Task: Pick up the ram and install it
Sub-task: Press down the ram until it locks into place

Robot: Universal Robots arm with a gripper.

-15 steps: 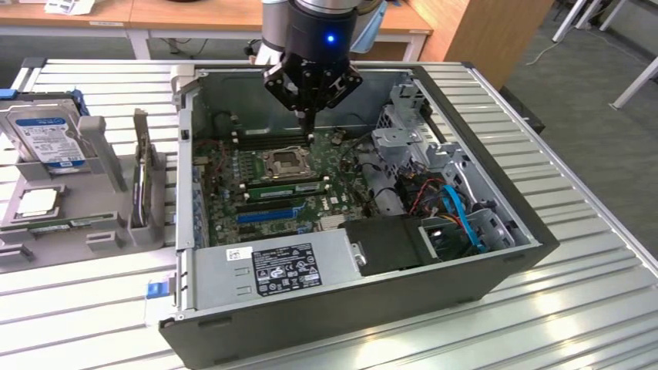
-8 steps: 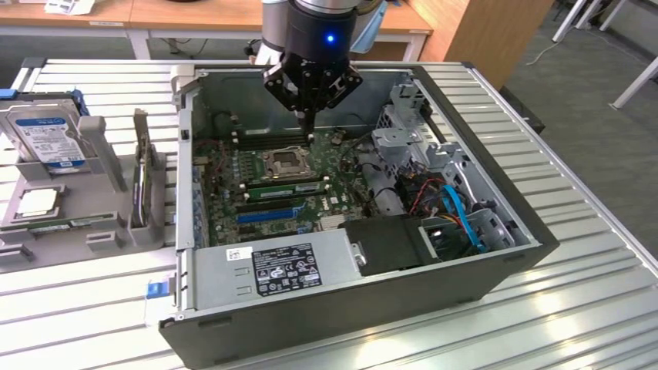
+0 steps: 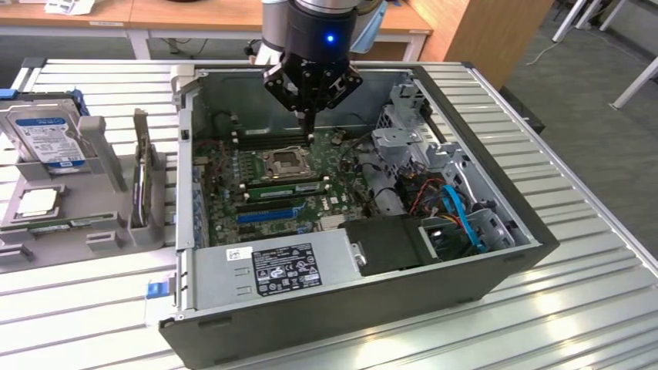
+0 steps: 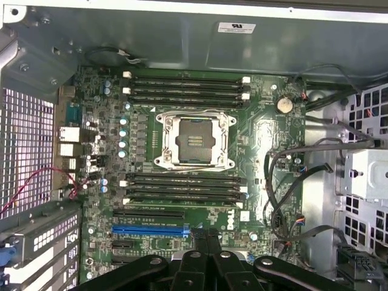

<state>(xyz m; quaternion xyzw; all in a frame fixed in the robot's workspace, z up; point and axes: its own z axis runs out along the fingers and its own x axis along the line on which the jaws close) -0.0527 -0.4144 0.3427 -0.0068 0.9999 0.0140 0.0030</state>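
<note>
- Hovering above the open computer case, the gripper hangs over the motherboard, its tip above the far bank of black memory slots behind the CPU socket.
- The jaws are pressed together with nothing between them. In the wrist view the fingertips meet in a single point, and I see no contact with the board.
- A long green strip that I take for the ram stands in the near bank of slots, just beside the socket on the side toward the blue expansion slot. Whether it is fully latched cannot be told.
- Judged from this, the pick-up is over and the work is at the seating end of the install, with the stick apparently in its slot and released.
- Any further push would call for the closed tip squarely over the stick's top edge, pressing straight down without tilt, and clear of the socket's frame and the small parts beside it.
- On the exterior view's left, a tray with a hard drive sits outside the case, well apart from the gripper.
</note>
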